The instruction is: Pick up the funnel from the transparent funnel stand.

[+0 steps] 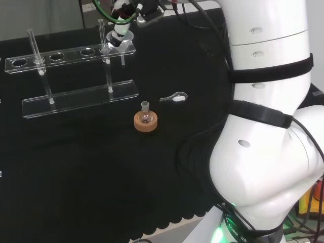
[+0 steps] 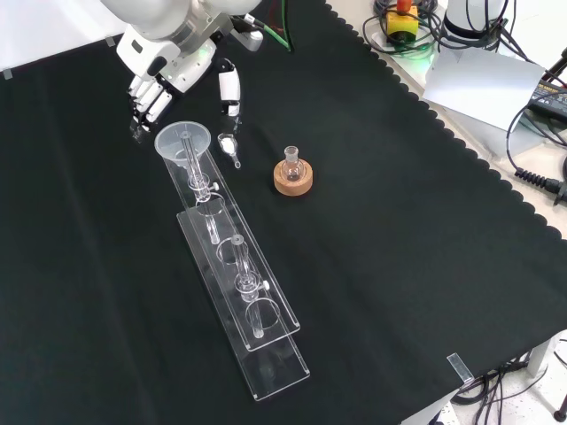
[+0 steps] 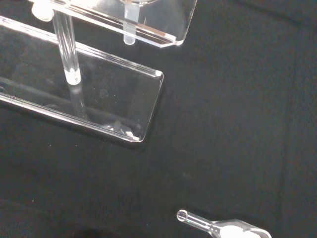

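In the front view the funnel (image 2: 183,139) was seated in the end hole of the stand (image 2: 232,257), stem vertical, just below the hand (image 2: 158,86), whose fingers (image 2: 146,104) were held released around nothing.

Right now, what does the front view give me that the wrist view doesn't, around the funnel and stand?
Front view alone: the funnel's wide mouth sitting in the end hole of the stand, the hand just beyond it, fingers pointing down, not yet closed on the funnel, and the small flask on its cork ring.

Wrist view alone: the funnel's stem tip poking below the stand's upper shelf, above the base plate.

Both: the stand, the clear scoop holding white powder, the black cloth.
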Available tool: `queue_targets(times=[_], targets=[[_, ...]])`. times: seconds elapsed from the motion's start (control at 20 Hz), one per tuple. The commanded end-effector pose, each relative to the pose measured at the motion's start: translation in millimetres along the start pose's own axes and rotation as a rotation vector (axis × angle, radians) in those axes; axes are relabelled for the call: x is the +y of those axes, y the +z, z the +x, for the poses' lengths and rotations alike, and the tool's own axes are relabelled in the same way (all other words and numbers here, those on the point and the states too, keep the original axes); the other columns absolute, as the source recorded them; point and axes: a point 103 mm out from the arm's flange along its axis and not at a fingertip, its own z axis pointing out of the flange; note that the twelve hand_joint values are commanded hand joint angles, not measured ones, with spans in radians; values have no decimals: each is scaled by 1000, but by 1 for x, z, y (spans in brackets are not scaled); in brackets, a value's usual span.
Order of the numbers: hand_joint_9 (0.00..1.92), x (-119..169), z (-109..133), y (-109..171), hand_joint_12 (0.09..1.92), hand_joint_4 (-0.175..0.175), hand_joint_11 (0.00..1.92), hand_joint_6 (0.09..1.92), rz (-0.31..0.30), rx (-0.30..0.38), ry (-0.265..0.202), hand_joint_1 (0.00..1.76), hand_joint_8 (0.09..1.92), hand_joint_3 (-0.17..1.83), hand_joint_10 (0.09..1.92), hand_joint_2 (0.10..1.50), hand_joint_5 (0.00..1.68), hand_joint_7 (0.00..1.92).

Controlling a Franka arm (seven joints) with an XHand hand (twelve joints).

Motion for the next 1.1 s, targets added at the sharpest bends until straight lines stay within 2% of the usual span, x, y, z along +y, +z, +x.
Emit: queue_targets(times=[0.05,0.45,1.1], targets=[[103,4,-4,2,1482,-55,213,87,-34,-1,4,543,481,195,829,727,24,0],[58,15,-7,12,1491,-54,190,87,-24,5,-4,544,404,195,854,728,12,0],[65,29,-11,22,1494,-53,201,87,-18,10,-18,540,394,195,864,728,10,0]])
